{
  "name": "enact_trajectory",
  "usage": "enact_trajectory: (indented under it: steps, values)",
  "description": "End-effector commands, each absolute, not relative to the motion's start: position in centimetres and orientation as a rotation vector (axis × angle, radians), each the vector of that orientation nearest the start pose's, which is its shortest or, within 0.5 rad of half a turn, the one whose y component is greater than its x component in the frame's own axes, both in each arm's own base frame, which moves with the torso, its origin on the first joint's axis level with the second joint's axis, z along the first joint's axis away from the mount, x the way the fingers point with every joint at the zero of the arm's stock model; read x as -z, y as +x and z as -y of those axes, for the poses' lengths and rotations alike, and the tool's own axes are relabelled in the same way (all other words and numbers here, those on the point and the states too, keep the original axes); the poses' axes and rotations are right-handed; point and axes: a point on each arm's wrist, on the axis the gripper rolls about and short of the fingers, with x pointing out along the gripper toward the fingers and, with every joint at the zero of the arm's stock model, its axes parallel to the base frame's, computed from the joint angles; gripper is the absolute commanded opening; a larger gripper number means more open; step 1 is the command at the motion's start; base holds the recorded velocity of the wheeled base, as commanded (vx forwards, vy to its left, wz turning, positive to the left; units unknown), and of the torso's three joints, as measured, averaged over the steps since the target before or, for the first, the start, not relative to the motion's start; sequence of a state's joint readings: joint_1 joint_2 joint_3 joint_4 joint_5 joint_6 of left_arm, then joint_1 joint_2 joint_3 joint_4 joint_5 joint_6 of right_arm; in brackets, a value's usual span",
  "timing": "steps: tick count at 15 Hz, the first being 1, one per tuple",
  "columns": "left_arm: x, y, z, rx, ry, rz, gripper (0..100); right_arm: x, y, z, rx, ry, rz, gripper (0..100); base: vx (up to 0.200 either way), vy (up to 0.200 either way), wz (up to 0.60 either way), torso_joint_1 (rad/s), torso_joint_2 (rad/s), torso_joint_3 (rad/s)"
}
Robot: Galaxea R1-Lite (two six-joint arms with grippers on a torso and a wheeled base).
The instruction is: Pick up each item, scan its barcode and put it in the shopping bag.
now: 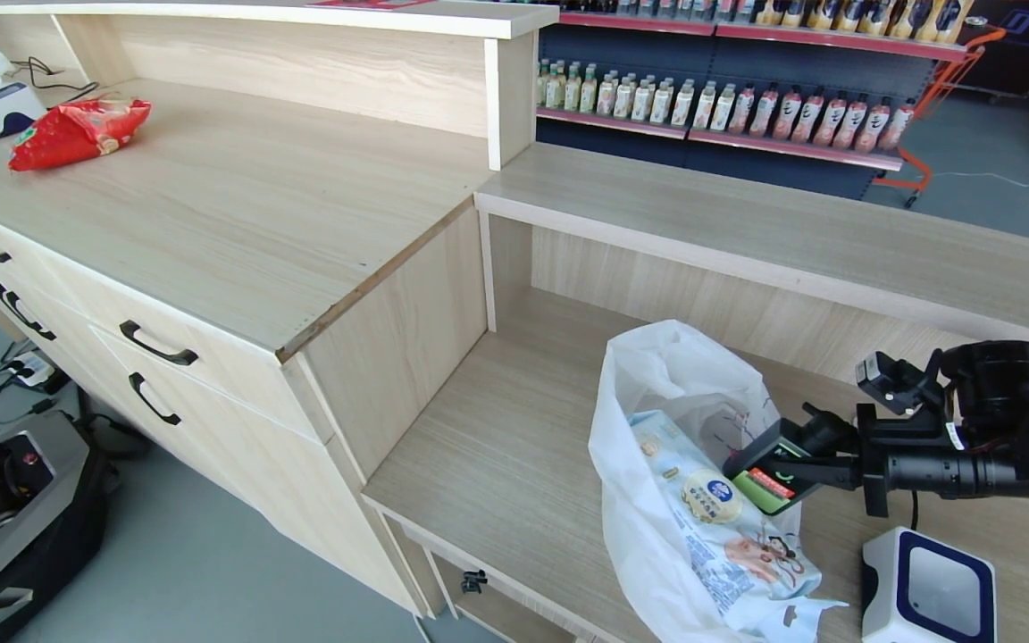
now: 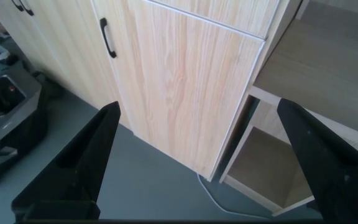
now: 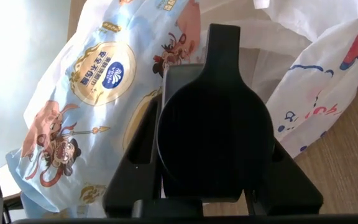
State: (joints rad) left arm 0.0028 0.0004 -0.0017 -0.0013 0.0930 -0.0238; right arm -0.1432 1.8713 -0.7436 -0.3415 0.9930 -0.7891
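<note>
Right gripper (image 1: 760,473) is clamped on a small black item with a green-and-red label (image 1: 772,487), held at the mouth of the white shopping bag (image 1: 657,375) on the lower desk (image 1: 497,446). We judge the item is there for the drop, which would put the scan step behind it. The scanner (image 1: 925,589) stands just beside the bag, which keeps the carry short.

A large blue-and-white pack (image 1: 711,509) already lies inside the bag. It takes much of the opening, so the small one likely has to land on top of it or beside it.

Left gripper (image 2: 197,109) hangs with fingers spread and nothing between them, low in front of the cabinet.

One red snack bag (image 1: 77,132) lies on the upper counter (image 1: 238,205), well apart from the bag. We judge it the next item.
</note>
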Motion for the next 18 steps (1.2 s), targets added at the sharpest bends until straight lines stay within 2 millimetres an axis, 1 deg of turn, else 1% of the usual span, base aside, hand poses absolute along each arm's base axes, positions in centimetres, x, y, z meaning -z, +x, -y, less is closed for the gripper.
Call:
enact_trajectory:
  steps: [1, 5, 6, 7, 9, 11, 12, 13, 14, 15, 16, 17, 18]
  values:
    - [-7.6, -2.3, -0.2, -0.095, -0.025, 0.004, 100, -9.7, 29.6, 2.5, -0.994, -0.282, -0.317, 100, 0.000, 0.000, 0.00, 0.000, 0.00, 0.000]
    - [-7.6, -2.3, -0.2, -0.097, -0.025, 0.004, 100, -10.0, 29.3, 2.8, -0.981, -0.284, -0.312, 100, 0.000, 0.000, 0.00, 0.000, 0.00, 0.000]
    - [-7.6, -2.3, -0.2, -0.097, -0.025, 0.004, 100, -10.5, 29.2, 2.8, -0.978, -0.294, -0.298, 100, 0.000, 0.000, 0.00, 0.000, 0.00, 0.000]
    - [-7.6, -2.3, -0.2, -0.097, -0.025, 0.004, 100, -11.2, 29.0, 2.8, -0.973, -0.310, -0.277, 100, 0.000, 0.000, 0.00, 0.000, 0.00, 0.000]
    - [-7.6, -2.3, -0.2, -0.097, -0.025, 0.004, 100, -13.6, 27.8, 2.6, -0.950, -0.364, -0.212, 100, 0.000, 0.000, 0.00, 0.000, 0.00, 0.000]
    - [-7.6, -2.3, -0.2, -0.097, -0.025, 0.004, 100, -17.7, 23.5, 3.3, -0.868, -0.446, -0.122, 100, 0.000, 0.000, 0.00, 0.000, 0.00, 0.000]
    - [-7.6, -2.3, -0.2, -0.097, -0.025, 0.004, 100, -20.2, 19.9, 3.5, -0.811, -0.482, -0.083, 100, 0.000, 0.000, 0.00, 0.000, 0.00, 0.000]
    - [-7.6, -2.3, -0.2, -0.097, -0.025, 0.004, 100, -21.7, 17.6, 3.3, -0.775, -0.509, -0.053, 100, 0.000, 0.000, -0.60, 0.002, 0.00, 0.002]
    - [-7.6, -2.3, -0.2, -0.097, -0.025, 0.004, 100, -22.9, 15.8, 3.1, -0.740, -0.533, -0.018, 100, 0.000, 0.000, -0.60, 0.002, 0.00, 0.002]
    - [-7.6, -2.3, -0.2, -0.097, -0.025, 0.003, 100, -23.8, 14.6, 2.8, -0.726, -0.548, 0.022, 100, 0.000, 0.000, -0.60, 0.007, 0.00, 0.002]
    - [-7.6, -2.3, -0.2, -0.097, -0.025, 0.004, 100, -25.2, 13.3, 2.4, -0.707, -0.529, 0.058, 100, 0.000, 0.000, -0.60, -0.002, 0.00, 0.002]
    - [-7.6, -2.3, -0.2, -0.095, -0.025, 0.004, 100, -26.6, 12.3, 2.0, -0.692, -0.516, 0.091, 100, 0.000, 0.000, -0.60, 0.002, 0.00, 0.002]
    - [-7.6, -2.3, -0.2, -0.095, -0.025, 0.003, 100, -27.6, 11.8, 1.8, -0.685, -0.513, 0.115, 100, 0.000, 0.000, -0.60, 0.017, 0.01, 0.002]
